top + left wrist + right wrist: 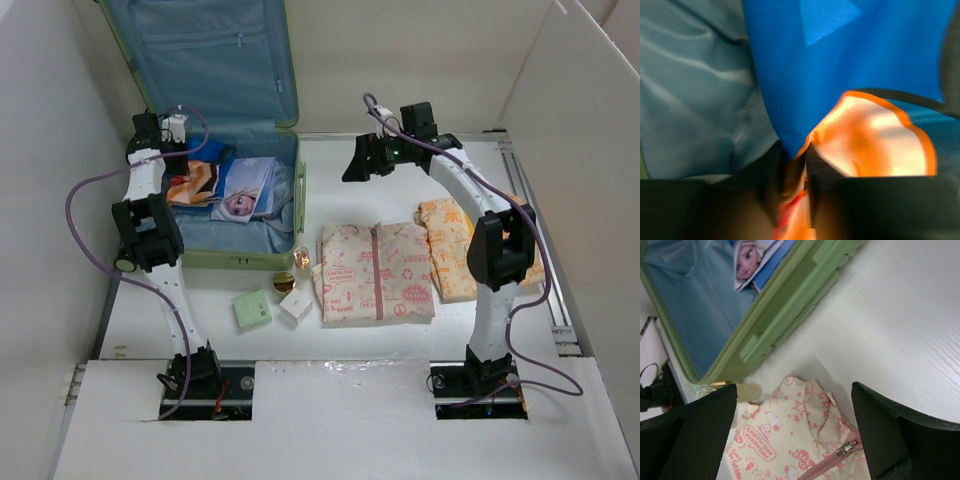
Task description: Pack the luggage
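1. Left gripper [795, 172] is easing open on a blue-and-orange printed cloth [805, 75], down inside the luggage [232, 259].
2. Luggage lies open at the far left of the table [400, 330], lid propped upright behind.
3. Right gripper [794, 405] hangs spread wide, holding nothing, above a pink-printed zip pouch [785, 440].

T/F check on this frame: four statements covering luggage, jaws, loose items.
1. The luggage lies open. True.
2. The left jaws are easing open on the printed cloth inside it. True.
3. The right jaws grip the zip pouch. False: they stand open and empty.
4. The green box sits in the luggage. False: it lies on the table in front of it.
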